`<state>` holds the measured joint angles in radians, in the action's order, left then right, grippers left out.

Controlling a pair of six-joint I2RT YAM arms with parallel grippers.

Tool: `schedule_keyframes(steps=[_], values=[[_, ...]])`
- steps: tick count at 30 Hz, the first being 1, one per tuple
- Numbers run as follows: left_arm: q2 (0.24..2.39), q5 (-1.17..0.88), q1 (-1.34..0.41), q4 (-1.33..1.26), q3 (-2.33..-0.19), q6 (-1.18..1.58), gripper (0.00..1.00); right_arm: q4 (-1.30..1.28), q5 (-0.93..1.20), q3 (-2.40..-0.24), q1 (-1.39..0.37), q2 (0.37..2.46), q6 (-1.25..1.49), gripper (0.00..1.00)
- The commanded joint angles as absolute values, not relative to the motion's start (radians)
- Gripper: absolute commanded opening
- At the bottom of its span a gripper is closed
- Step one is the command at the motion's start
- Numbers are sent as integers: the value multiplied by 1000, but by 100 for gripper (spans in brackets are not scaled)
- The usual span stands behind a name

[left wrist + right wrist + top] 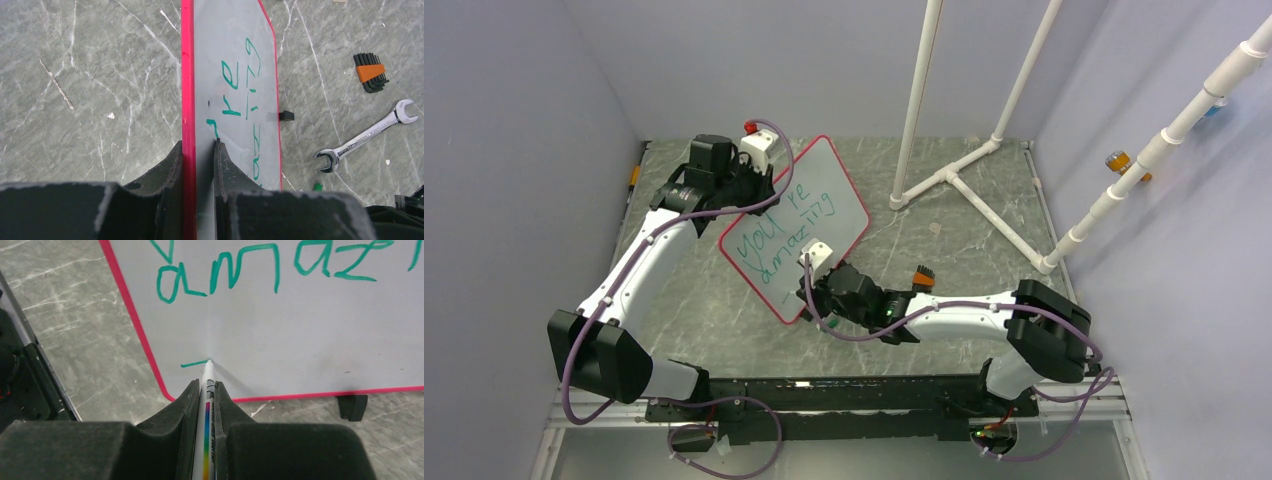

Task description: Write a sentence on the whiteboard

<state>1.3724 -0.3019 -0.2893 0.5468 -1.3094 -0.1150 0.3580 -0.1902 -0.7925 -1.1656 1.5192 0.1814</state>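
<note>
The whiteboard point(809, 215), white with a red frame, stands tilted on the table. My left gripper point(759, 185) is shut on its upper left edge; in the left wrist view the fingers point(172, 165) clamp the red frame point(187, 100). The sentence point(789, 225) in green reads "you're amazing". My right gripper point(816, 278) is shut on a white marker point(207, 405) with a rainbow stripe. The marker tip point(209, 362) touches the board point(300, 330) at the end of a short green stroke point(194, 363) below "amaz" point(220, 275).
A silver wrench point(367, 135) and a black hex key set with an orange holder point(371, 73) lie on the marble table right of the board. A white pipe frame point(964, 180) stands at the back right. A black clip point(352, 406) sits under the board's lower edge.
</note>
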Motion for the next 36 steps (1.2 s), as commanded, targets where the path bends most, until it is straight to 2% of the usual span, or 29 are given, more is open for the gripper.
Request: schedule_keyframes(steps=[1,16,25,36], values=[[1398,-150,-287,635,-1306,-239,0,378,-279,-843,-1152,1507,157,0],[1395,-143,-287,635,-1304,-242,0,422,-106,-819,-1155,1442,162,0],[1393,-141,-286,634,-1302,-244,0,427,-110,-852,-1155,1507,171,0],[1390,-143,-286,635,-1305,-244,0,414,-96,-788,-1154,1499,186,0]])
